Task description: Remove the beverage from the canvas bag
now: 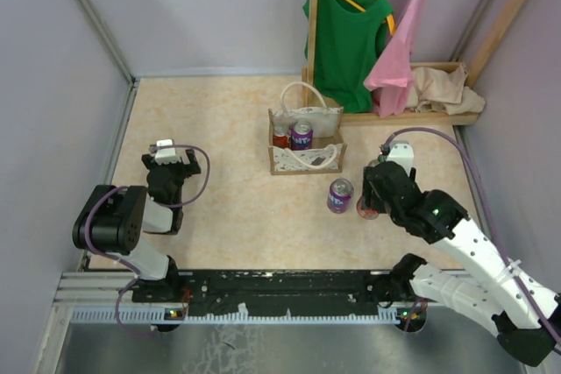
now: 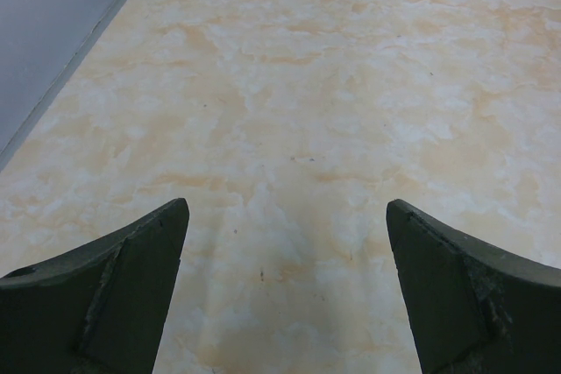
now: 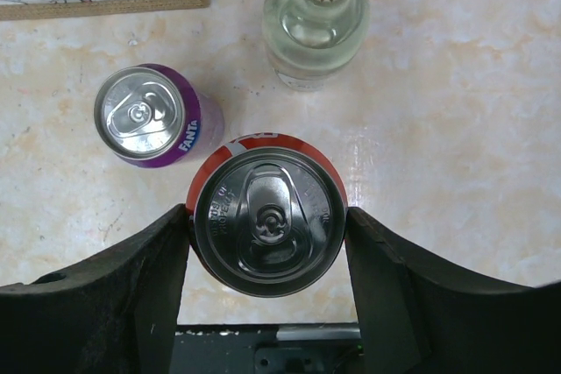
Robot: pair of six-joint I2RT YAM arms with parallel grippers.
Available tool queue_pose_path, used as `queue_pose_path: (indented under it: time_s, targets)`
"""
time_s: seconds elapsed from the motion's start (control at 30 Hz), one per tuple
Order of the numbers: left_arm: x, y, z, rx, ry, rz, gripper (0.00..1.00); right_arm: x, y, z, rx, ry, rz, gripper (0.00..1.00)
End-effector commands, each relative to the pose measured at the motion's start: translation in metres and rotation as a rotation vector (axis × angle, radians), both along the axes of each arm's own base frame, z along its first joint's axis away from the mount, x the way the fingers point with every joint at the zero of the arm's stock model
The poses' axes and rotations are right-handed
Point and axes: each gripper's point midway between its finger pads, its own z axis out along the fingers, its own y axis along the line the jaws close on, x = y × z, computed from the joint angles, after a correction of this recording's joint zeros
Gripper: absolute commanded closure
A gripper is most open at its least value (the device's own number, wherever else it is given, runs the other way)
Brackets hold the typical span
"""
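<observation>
Two robot arms sit at the near edge of a pale marbled surface (image 2: 351,85). At far left, the left hand (image 2: 287,206) hovers with its fingers spread wide and nothing between them. Near the middle stands the canvas bag (image 1: 307,159), beige with white loop handles and its mouth facing up. Inside it show a bagged red can (image 1: 280,137) and a bagged purple can (image 1: 301,134). To the right of the bag, a loose purple can (image 3: 153,116) stands on the surface. Just beside it, the right hand (image 3: 267,216) is clamped on a red can (image 3: 267,221), one finger pressed to each side. The can's base hangs clear of the surface. A clear bottle (image 3: 317,28) with a green cap stands near, beyond both cans.

The likely risks are that the smooth round can slips from the grip, or tips when let go and knocks over the purple can next to it. With drinks in the bag, the job looks unfinished.

The count is two arms, two hands, one bag, four cans (two bagged, two out) and one bottle.
</observation>
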Motion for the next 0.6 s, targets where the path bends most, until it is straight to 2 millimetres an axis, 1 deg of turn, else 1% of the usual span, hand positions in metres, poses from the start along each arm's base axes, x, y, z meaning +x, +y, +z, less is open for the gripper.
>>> queue_pose_path:
  time_s: [0.0, 0.07, 0.17, 0.27, 0.4, 0.57]
  targets:
    - [-0.001, 0.000, 0.001, 0.005, -0.006, 0.002, 0.00, 0.019, 0.015, 0.014, 0.096, -0.097, -0.046, 1.00]
    - [-0.001, 0.000, 0.000, 0.005, -0.005, 0.002, 0.00, 0.020, 0.017, 0.008, 0.101, -0.100, -0.049, 1.00]
    - [-0.001, 0.000, 0.000, 0.005, -0.005, 0.002, 0.00, 0.023, 0.016, -0.008, 0.080, -0.105, -0.070, 1.00]
    - [-0.001, 0.001, 0.000, 0.004, -0.004, 0.003, 0.00, 0.029, 0.013, -0.018, 0.054, -0.117, -0.095, 1.00]
    - [-0.001, 0.001, 0.000, 0.005, -0.004, 0.003, 0.00, 0.034, 0.007, -0.023, -0.002, -0.129, -0.124, 1.00]
    - [-0.001, 0.000, 0.000, 0.005, -0.004, 0.002, 0.00, 0.036, 0.006, -0.026, -0.023, -0.132, -0.129, 1.00]
